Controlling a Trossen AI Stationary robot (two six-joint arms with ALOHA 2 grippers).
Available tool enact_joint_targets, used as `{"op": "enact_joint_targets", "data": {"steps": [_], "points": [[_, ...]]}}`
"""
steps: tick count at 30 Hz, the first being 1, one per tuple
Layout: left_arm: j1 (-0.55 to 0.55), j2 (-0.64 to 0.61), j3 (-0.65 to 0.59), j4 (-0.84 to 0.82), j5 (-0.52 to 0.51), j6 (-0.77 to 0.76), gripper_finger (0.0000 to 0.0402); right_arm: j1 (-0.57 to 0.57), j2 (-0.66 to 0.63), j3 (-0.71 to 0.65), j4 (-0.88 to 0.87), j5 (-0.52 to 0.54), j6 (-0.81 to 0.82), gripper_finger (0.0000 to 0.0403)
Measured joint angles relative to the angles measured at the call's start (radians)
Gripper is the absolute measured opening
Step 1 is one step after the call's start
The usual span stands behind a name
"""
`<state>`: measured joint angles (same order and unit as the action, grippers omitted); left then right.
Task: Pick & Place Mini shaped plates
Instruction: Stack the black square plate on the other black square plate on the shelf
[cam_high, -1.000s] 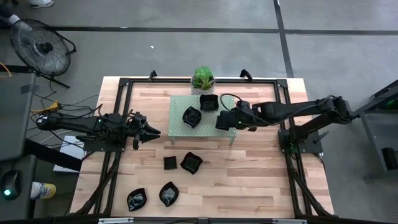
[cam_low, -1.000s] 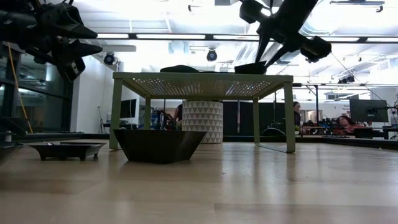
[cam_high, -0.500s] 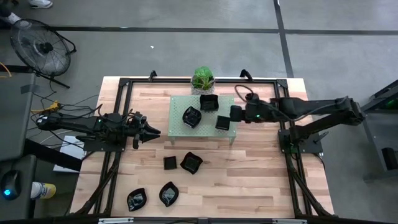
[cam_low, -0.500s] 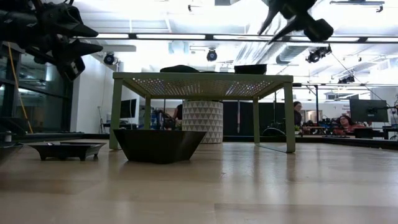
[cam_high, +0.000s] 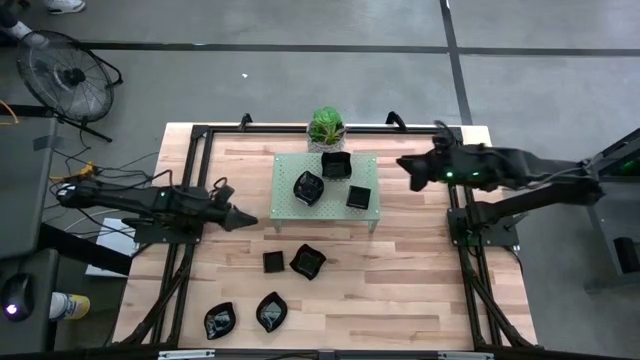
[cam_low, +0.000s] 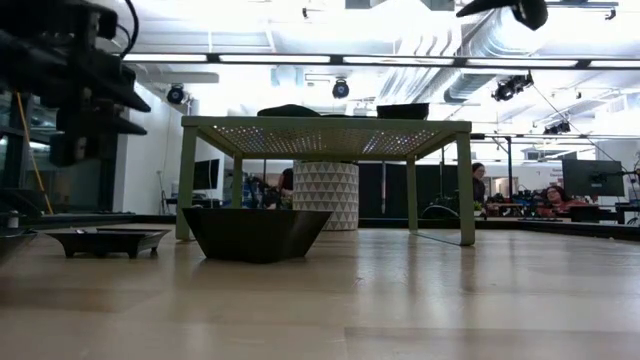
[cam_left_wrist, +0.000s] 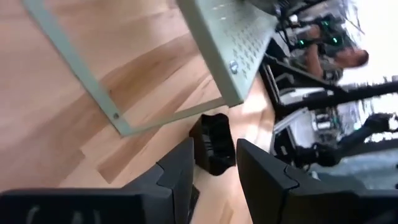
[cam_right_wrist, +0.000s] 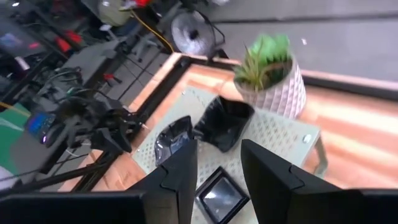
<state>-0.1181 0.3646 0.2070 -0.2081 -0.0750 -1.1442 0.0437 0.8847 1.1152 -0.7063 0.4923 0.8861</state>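
Plates (cam_high: 347, 196) number three on the green rack (cam_high: 368, 216), while four more lie on the counter (cam_high: 420, 290): two (cam_high: 273, 262) below the rack and two near the front-left corner. The right gripper (cam_high: 410, 164) hangs beside the rack's right edge with its jaws parted and nothing between them. The left gripper (cam_high: 244, 216) hovers left of the rack, jaws also parted and empty; its wrist view frames a counter plate (cam_left_wrist: 213, 143) straight ahead.

Judged step: fetch the next counter plate for the rack. Recommended method:
- Approach the nearest plate (cam_high: 307, 261) from above.
- Set one jaw inside the rim and one outside; the glossy walls may slip.
- Lift clear of the rack's legs before traversing.
- Lower onto bare perforated surface, apart from plates already placed and the plant (cam_high: 326, 127).
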Motion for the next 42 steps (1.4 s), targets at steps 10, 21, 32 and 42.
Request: {"op": "enact_joint_targets", "data": {"steps": [10, 21, 32, 42], "points": [[-0.045, 0.255, 0.154, -0.168, 0.002, -0.266, 0.0120, 0.000, -0.145, 0.000, 0.000, 0.007, -0.222, 0.0118], [-0.214, 0.492, 0.296, -0.205, -0.092, -0.566, 0.0120, 0.000, -0.220, 0.000, 0.000, -0.050, -0.383, 0.0118], [-0.373, 0.712, 0.427, -0.296, -0.126, -0.834, 0.0120, 0.000, -0.253, 0.000, -0.012, -0.097, -0.468, 0.0117], [-0.406, 0.925, 0.503, -0.293, -0.114, -0.903, 0.0120, 0.000, -0.252, 0.000, -0.015, -0.109, -0.480, 0.0117]]}}
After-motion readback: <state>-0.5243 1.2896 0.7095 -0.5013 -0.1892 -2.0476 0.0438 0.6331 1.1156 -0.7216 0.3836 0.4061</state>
